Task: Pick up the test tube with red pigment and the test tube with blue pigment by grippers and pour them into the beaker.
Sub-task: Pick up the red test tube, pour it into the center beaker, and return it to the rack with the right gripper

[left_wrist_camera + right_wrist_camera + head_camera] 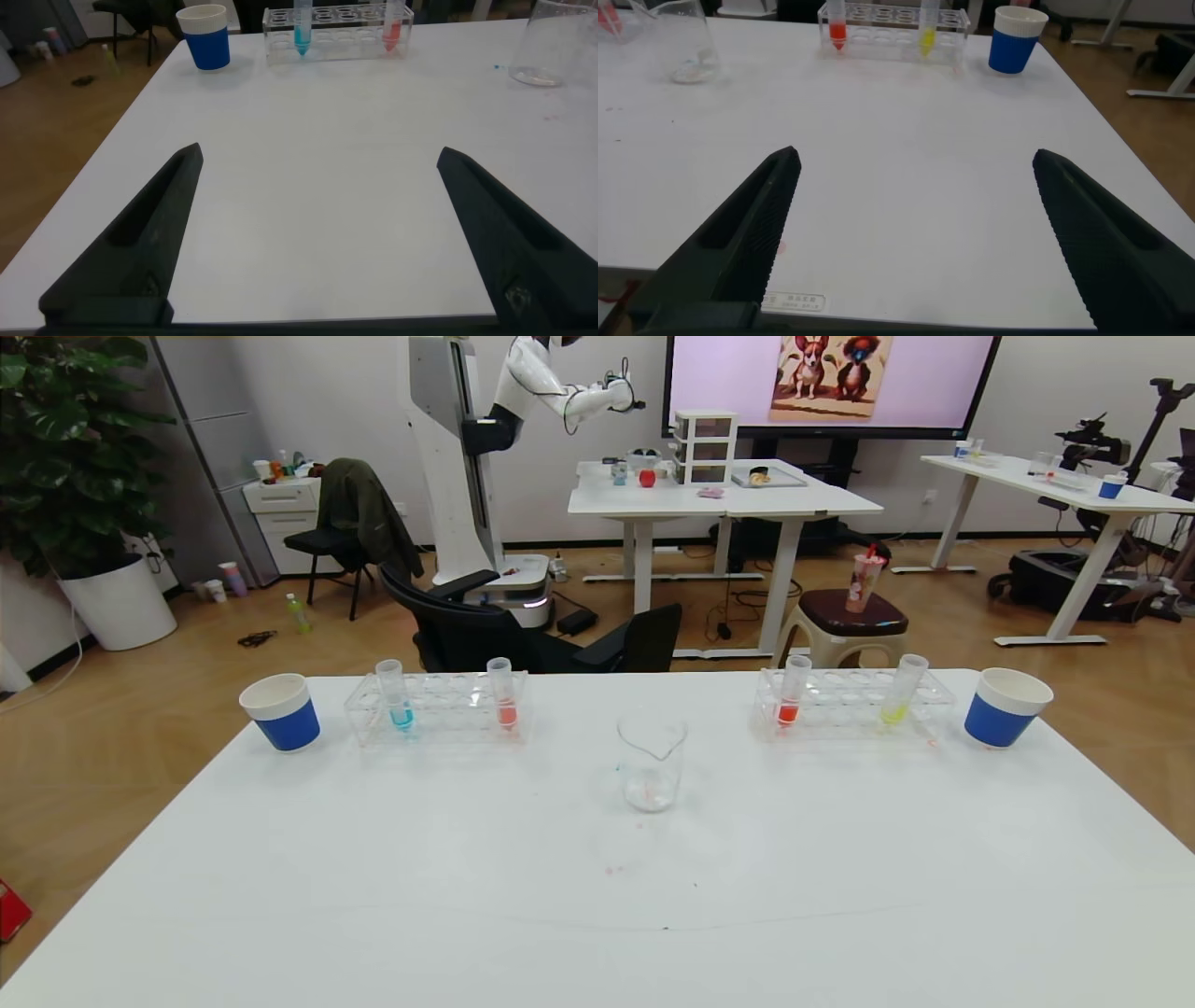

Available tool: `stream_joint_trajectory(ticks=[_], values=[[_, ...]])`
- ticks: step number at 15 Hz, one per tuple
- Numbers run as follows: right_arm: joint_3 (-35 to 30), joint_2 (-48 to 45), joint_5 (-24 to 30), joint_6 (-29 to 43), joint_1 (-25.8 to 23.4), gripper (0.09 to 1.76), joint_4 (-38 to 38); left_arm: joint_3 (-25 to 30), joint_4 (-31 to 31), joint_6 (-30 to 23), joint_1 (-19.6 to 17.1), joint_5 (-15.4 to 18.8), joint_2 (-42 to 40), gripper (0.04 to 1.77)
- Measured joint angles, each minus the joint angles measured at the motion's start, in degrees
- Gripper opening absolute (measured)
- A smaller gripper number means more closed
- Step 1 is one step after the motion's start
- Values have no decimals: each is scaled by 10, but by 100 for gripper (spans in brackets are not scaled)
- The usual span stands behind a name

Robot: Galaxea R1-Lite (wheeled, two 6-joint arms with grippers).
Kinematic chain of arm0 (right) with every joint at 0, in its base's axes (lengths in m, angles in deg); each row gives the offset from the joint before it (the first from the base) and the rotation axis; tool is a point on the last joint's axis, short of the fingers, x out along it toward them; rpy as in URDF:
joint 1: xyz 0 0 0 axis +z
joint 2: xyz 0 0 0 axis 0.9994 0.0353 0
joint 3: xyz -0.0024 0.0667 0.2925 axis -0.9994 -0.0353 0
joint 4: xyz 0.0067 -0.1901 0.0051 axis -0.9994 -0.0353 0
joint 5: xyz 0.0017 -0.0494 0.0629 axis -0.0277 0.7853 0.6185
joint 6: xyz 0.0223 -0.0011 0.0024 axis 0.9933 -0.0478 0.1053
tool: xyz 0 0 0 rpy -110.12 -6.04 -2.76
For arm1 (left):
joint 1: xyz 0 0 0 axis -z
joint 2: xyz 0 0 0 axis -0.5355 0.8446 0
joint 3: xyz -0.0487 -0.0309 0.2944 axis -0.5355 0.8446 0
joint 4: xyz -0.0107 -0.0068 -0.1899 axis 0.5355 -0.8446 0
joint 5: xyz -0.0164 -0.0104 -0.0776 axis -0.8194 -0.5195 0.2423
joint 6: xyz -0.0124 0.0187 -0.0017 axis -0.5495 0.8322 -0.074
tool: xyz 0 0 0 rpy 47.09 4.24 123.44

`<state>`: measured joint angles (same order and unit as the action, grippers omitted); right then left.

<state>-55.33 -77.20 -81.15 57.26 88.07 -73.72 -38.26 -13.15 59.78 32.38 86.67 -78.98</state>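
Observation:
The test tube with red pigment (789, 700) stands at the left end of the right rack (854, 705); it also shows in the right wrist view (837, 28). The test tube with blue pigment (397, 695) stands in the left rack (439, 709), also seen in the left wrist view (302, 26). The clear beaker (651, 761) stands between the racks, nearer me. Neither gripper shows in the head view. My left gripper (320, 154) is open and empty over bare table. My right gripper (915, 154) is open and empty over bare table.
A salmon-orange tube (505, 695) shares the left rack; a yellow-green tube (904, 691) shares the right rack. Blue-banded paper cups stand at the far left (282, 711) and far right (1002, 707). The white table (597, 896) has small pink spots near the beaker.

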Motion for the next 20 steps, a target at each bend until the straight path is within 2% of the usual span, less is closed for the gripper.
stream_joint_trajectory(ticks=[20], values=[[0, 0, 0, 0, 0, 174, 0, 0, 0, 0, 0, 0, 0, 175]])
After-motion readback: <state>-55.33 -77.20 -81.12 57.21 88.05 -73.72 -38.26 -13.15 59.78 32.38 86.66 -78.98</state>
